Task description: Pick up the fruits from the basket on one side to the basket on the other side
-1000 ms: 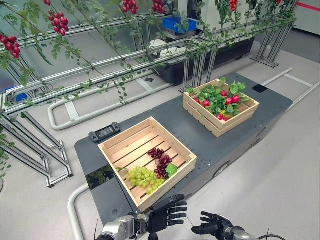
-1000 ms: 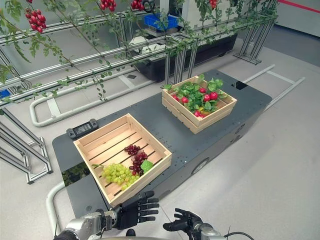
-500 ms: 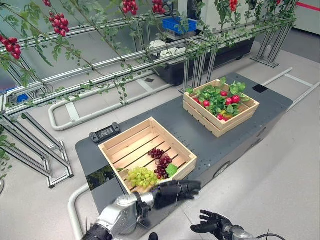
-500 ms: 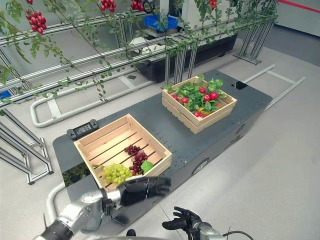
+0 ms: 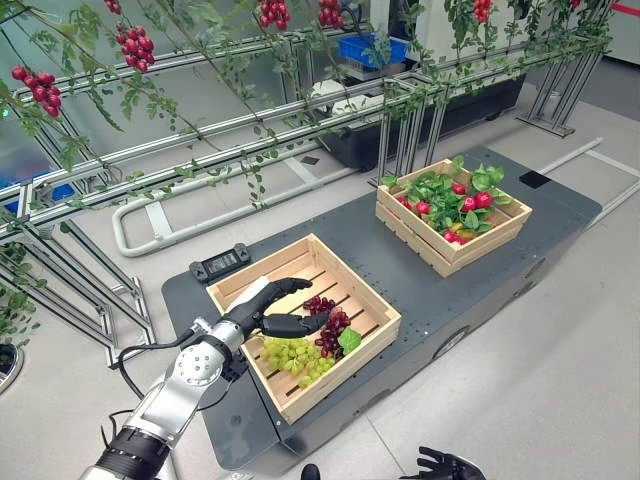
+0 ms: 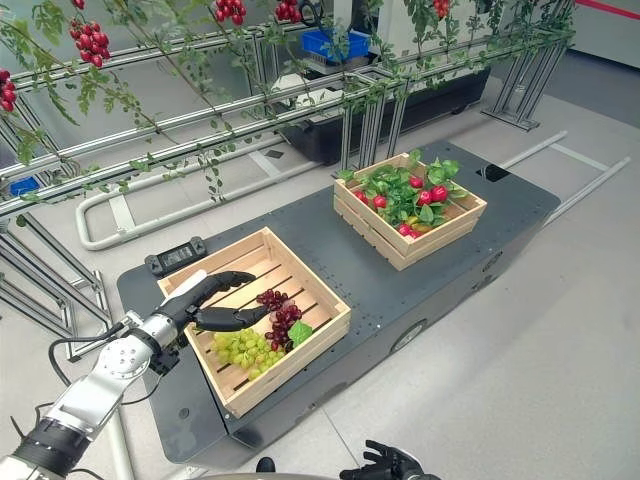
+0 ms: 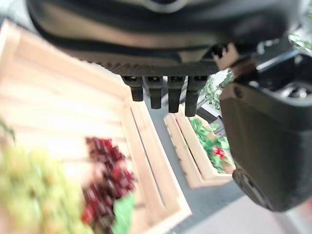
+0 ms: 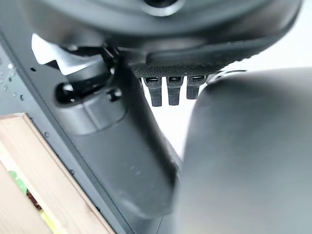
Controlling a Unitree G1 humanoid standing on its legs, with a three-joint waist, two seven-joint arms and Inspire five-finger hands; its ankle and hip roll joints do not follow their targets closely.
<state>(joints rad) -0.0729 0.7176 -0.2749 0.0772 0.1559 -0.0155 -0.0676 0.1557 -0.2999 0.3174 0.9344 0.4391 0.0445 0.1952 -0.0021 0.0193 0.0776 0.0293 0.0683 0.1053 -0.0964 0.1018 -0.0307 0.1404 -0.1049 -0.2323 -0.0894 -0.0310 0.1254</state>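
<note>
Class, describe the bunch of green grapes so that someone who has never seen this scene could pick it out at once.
On the dark grey platform stand two wooden crates; take the nearer crate, the one under the robot's open left hand. The green grapes lie in its near corner, beside a bunch of dark purple grapes and a green leaf. They are the only pale yellow-green fruit there.

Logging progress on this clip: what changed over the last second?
The left hand rose from in front of the platform's near edge to hover open over the near crate, above the green grapes and purple grapes. The right hand stayed at about the same height. Both grape bunches and the far crate stayed put.
</note>
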